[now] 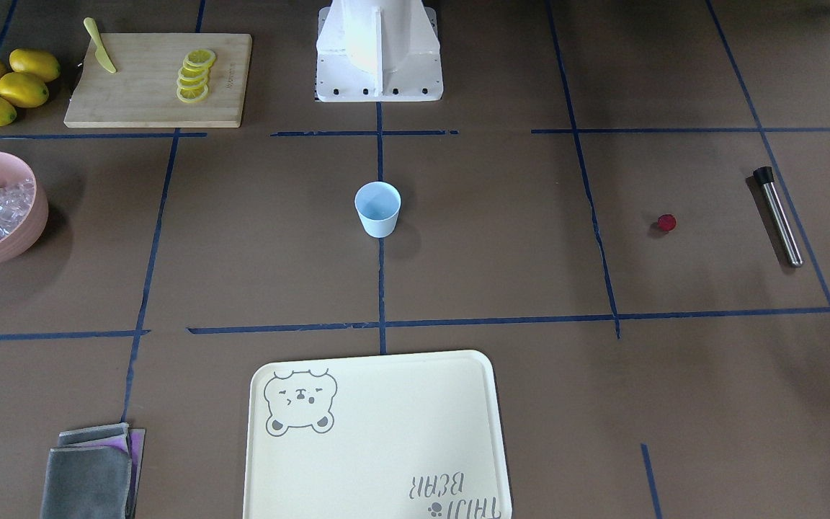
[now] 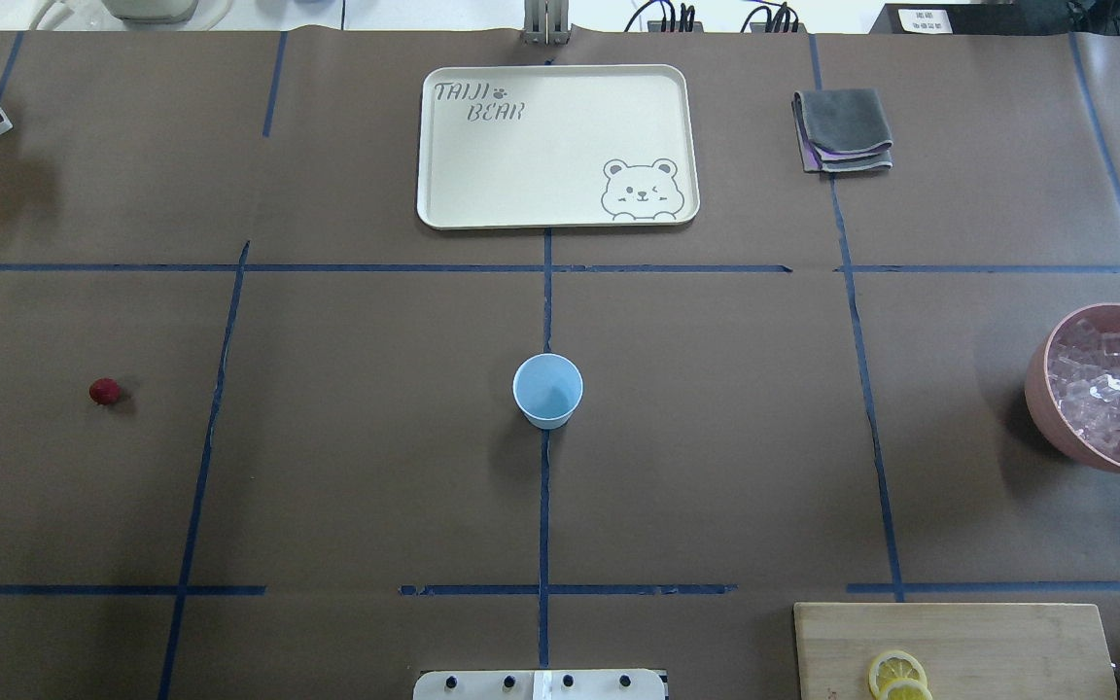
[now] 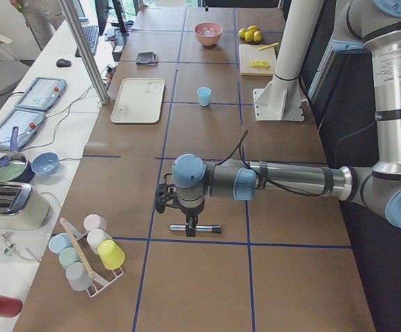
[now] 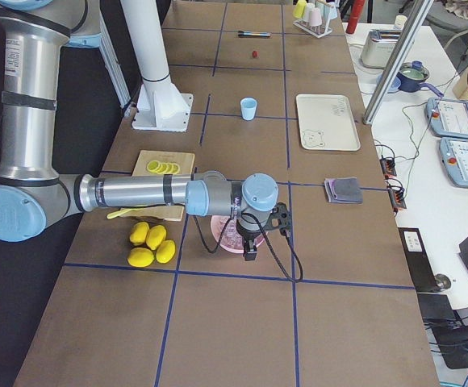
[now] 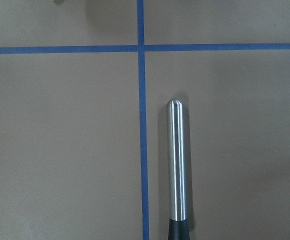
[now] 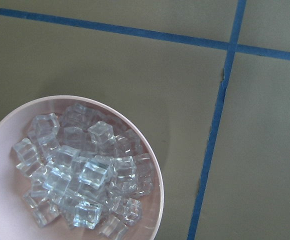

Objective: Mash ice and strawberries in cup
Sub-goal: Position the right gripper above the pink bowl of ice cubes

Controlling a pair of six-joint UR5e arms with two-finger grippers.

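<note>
Strawberry (image 2: 104, 391) lies near the tabletop's left edge, apt to roll from my pinch; cup (image 2: 547, 390) stands empty at centre, tippable; slippery ice (image 2: 1109, 394) fills pink bowl (image 2: 1056, 433) at right edge. My left gripper (image 3: 189, 220) and right gripper (image 4: 250, 245): whether open, I cannot tell.

Left arm (image 3: 283, 181) hangs above a metal rod (image 3: 211, 228), cup (image 3: 204, 96) beyond.

Overhead and front views opposed — sharing the cup (image 2: 547, 391), wrist cameras close, looking down
</note>
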